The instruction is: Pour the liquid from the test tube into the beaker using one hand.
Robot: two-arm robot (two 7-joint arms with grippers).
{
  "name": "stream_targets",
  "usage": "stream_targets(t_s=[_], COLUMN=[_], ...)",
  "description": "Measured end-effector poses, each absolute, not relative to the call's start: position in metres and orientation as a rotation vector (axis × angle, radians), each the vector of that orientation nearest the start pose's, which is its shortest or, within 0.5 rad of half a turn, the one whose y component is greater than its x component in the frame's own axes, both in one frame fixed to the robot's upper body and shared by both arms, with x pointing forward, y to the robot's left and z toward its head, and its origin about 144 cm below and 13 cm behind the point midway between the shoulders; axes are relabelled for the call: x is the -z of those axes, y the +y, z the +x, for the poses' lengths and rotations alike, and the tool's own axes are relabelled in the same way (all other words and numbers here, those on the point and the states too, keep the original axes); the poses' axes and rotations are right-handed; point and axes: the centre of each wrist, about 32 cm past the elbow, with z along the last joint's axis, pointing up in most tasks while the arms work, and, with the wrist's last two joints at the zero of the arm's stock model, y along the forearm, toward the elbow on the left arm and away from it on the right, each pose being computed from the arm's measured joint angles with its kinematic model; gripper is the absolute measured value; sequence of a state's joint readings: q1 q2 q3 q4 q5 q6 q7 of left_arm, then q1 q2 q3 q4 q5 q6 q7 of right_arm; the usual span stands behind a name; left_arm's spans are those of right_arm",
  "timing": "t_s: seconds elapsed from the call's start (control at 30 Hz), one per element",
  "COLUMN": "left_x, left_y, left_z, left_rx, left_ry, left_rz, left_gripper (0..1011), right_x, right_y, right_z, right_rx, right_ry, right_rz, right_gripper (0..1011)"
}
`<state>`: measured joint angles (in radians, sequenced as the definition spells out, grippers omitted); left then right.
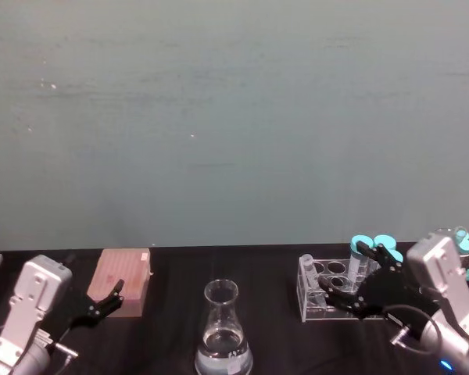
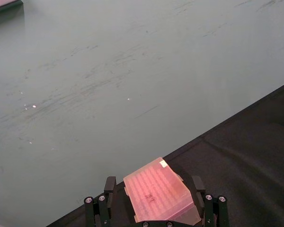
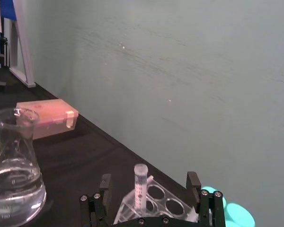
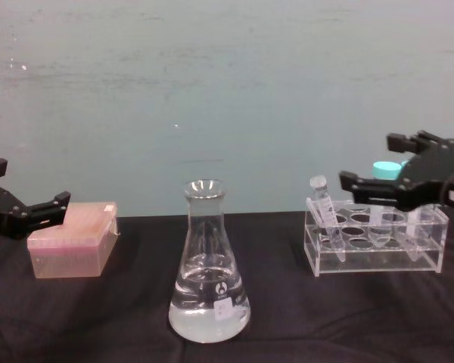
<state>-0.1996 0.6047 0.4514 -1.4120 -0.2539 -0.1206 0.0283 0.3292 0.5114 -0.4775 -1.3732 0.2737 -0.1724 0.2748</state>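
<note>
The beaker (image 4: 209, 280) (image 1: 223, 332) (image 3: 14, 165), a clear conical flask, stands mid-table with clear liquid (image 4: 209, 306) in its base. The test tube (image 4: 324, 210) (image 3: 140, 187) (image 1: 308, 269), slim and uncapped, leans in the end hole of the clear rack (image 4: 374, 253) nearest the beaker. Whether it holds liquid I cannot tell. My right gripper (image 4: 369, 160) (image 1: 352, 275) (image 3: 149, 182) hovers open over the rack, just right of the tube, touching nothing. In the right wrist view the tube lines up between its fingers. My left gripper (image 4: 29, 181) (image 1: 108, 301) (image 2: 153, 184) is open at the far left beside a pink box.
The pink tip box (image 4: 72, 238) (image 1: 123, 280) (image 2: 156, 191) lies on the black cloth at the left. Teal-capped tubes (image 1: 371, 254) (image 4: 386, 170) stand in the rack behind the right gripper. A pale green wall backs the table.
</note>
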Motion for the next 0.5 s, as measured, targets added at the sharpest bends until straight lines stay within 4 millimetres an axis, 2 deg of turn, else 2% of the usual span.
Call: stream_targets(t_s=[0.27, 0.5], left_x=[-1.14, -1.14], left_y=[0.31, 0.31], left_z=[0.489, 0.489], left_rx=[-1.248, -1.248], left_ry=[-0.285, -0.285], left_rz=[0.304, 0.304], left_gripper=[1000, 1000], right_x=[-1.176, -1.172], right_y=[-0.258, -0.247], right_z=[0.541, 0.55], right_rx=[0.952, 0.964], right_ry=[-0.29, -0.277], right_rz=[-0.205, -0.238], right_gripper=[1003, 1003])
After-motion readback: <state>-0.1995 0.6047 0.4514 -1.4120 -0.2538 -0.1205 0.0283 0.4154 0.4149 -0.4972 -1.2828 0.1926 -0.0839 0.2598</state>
